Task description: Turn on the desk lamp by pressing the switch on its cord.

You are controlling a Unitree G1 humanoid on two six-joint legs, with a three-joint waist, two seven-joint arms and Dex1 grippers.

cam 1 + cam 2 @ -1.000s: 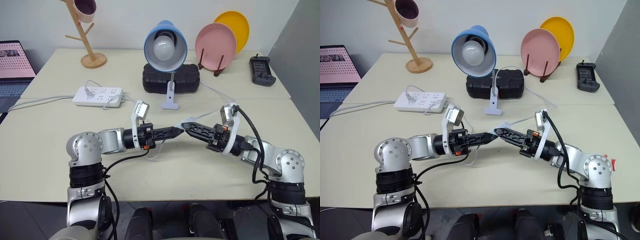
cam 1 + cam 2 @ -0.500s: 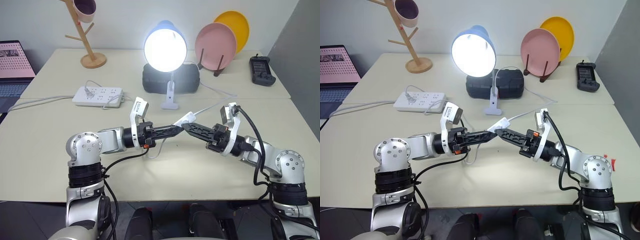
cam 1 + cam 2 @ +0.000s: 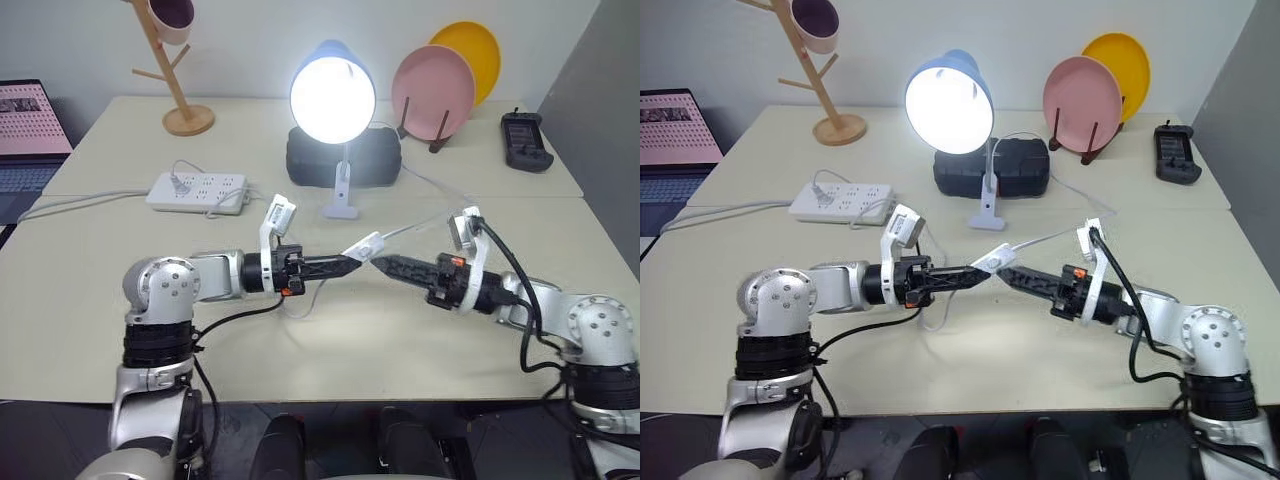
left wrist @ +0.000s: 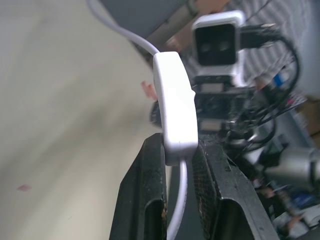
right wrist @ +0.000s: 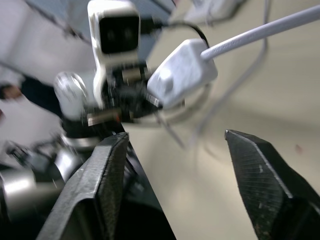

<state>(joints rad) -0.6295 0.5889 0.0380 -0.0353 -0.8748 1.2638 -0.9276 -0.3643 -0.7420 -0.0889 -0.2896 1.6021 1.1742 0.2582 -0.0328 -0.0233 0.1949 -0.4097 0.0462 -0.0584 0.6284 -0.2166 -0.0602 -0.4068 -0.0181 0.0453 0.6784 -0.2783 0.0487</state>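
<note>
The desk lamp (image 3: 332,97), blue-shaded on a white clip base, stands at the back middle of the table with its bulb lit. Its thin white cord (image 3: 420,222) runs forward to the small white switch (image 3: 363,245), which hangs above the table. My left gripper (image 3: 350,261) is shut on the lower end of the switch (image 4: 174,105), one black finger (image 4: 150,190) on each side. My right gripper (image 3: 382,264) points at the switch from the right, a short gap away. Its fingers (image 5: 107,165) stand wide open with nothing between them, and the switch (image 5: 182,75) lies just beyond them.
A white power strip (image 3: 196,190) lies back left. A black box (image 3: 343,160) sits behind the lamp. Pink (image 3: 432,92) and yellow (image 3: 470,55) plates stand back right beside a black remote (image 3: 525,142). A wooden mug tree (image 3: 178,90) and a laptop (image 3: 30,130) are at the left.
The lamp was dark a second ago and is lit now. My right gripper has let go of the switch, opened a little more and drawn back slightly to the right. My left gripper keeps hold.
</note>
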